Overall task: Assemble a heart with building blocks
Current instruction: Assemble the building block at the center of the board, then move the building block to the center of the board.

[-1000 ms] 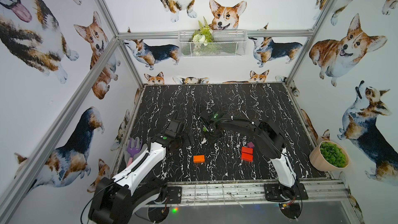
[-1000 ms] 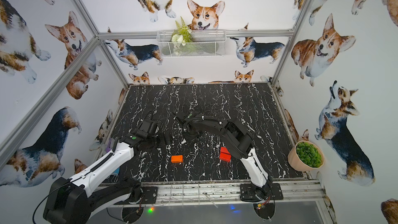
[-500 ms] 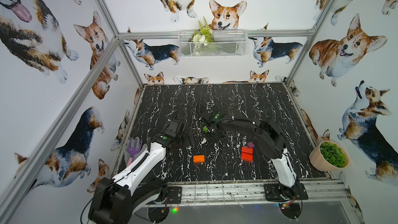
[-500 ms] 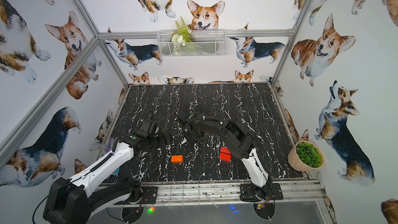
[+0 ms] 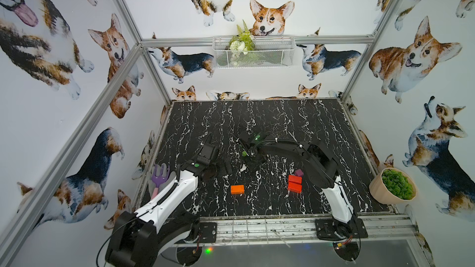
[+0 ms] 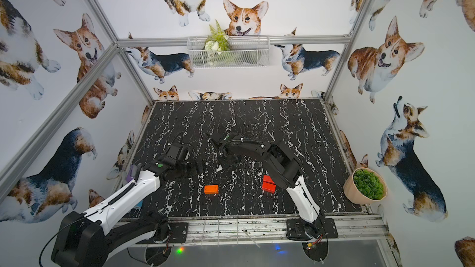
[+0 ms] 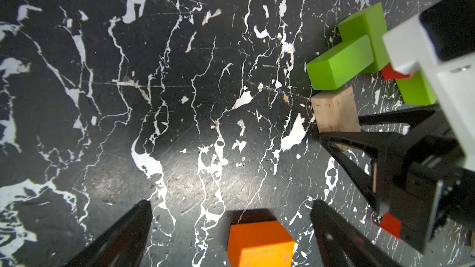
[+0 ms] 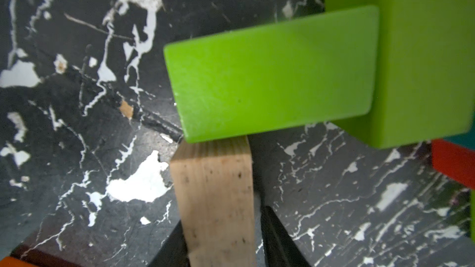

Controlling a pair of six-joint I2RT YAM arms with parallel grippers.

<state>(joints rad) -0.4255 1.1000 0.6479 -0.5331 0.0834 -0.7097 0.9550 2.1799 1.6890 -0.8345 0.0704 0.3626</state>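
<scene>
Back-wall wire basket (image 5: 272, 56) holds flowers (image 5: 240, 44); table-side pot (image 5: 380, 194) holds greenery (image 5: 397, 184).

We log a plain-wood bar (image 8: 216, 201) lying flat, its end touching a green bar (image 8: 272, 73). An orange block (image 5: 237, 189) sits apart. Two red blocks (image 5: 294, 187) lie together, possibly touching, with the purple cube (image 5: 298, 172) beside them.

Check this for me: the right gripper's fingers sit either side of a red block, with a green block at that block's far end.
Not quite. The block that the right gripper straddles is plain wood, not red. The right wrist view shows the plain-wood block with a green block at its far end.
</scene>
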